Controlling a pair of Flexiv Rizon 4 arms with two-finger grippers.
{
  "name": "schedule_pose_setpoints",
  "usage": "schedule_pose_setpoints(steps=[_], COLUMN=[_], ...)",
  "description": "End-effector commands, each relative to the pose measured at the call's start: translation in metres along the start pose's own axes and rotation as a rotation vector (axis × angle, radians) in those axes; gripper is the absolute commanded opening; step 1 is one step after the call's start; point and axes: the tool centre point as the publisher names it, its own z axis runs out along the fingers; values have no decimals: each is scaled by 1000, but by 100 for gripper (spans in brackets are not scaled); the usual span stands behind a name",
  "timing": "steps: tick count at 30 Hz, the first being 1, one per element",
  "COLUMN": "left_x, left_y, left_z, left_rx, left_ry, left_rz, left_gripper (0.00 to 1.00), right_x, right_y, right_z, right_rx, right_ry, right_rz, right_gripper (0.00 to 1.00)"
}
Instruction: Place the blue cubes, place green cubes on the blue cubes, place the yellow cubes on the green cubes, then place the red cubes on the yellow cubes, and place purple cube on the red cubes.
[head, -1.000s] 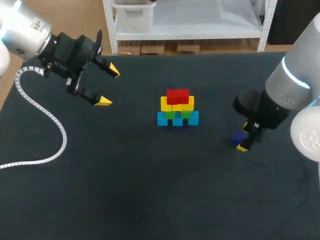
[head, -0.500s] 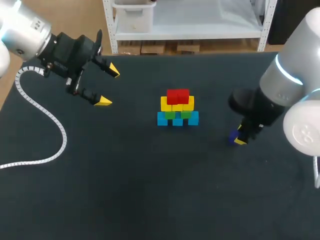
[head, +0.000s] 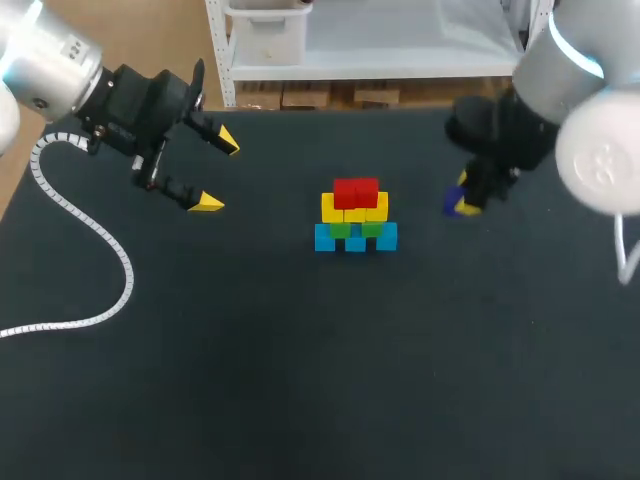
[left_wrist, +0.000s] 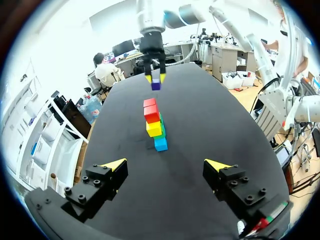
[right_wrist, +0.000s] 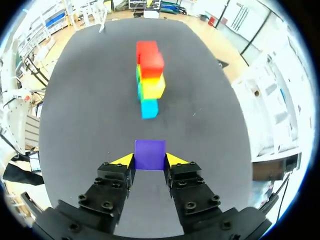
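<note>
Head view has the right gripper (head: 462, 198) hanging just right of the stack, level with its top. It's got the purple cube (head: 453, 204) pinched between its yellow tips, and the right wrist view shows a finger pressed on each side. The stack reads blue cubes (head: 355, 239) at the base, then green cubes (head: 355, 229), yellow cubes (head: 354, 210) and red cubes (head: 356, 192) on top. So it's the final step: purple onto red. The next move calls for carrying it across above the red pair, centring, lowering softly, then letting go. Left gripper (head: 218, 172) hangs spread wide and empty, well left of the stack.
</note>
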Motion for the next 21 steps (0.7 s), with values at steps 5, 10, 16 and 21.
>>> schedule_pose_setpoints(steps=[5, 10, 16, 21], left_x=[1, 1, 1, 1], left_y=[0, 0, 0, 0], left_z=[0, 0, 0, 0], left_rx=[-2, -2, -2, -2], left_ry=[-3, -3, -3, -3], left_rz=[4, 4, 4, 4], left_gripper=[100, 100, 100, 100], right_x=[-46, -72, -99, -115], right_y=[-36, -43, -40, -33], right_z=[-15, -17, -13, -12], right_rx=[-118, -111, -117, -122], right_ry=[26, 33, 28, 35], right_rz=[-49, -84, -137, -165], right_gripper=[0, 0, 0, 0])
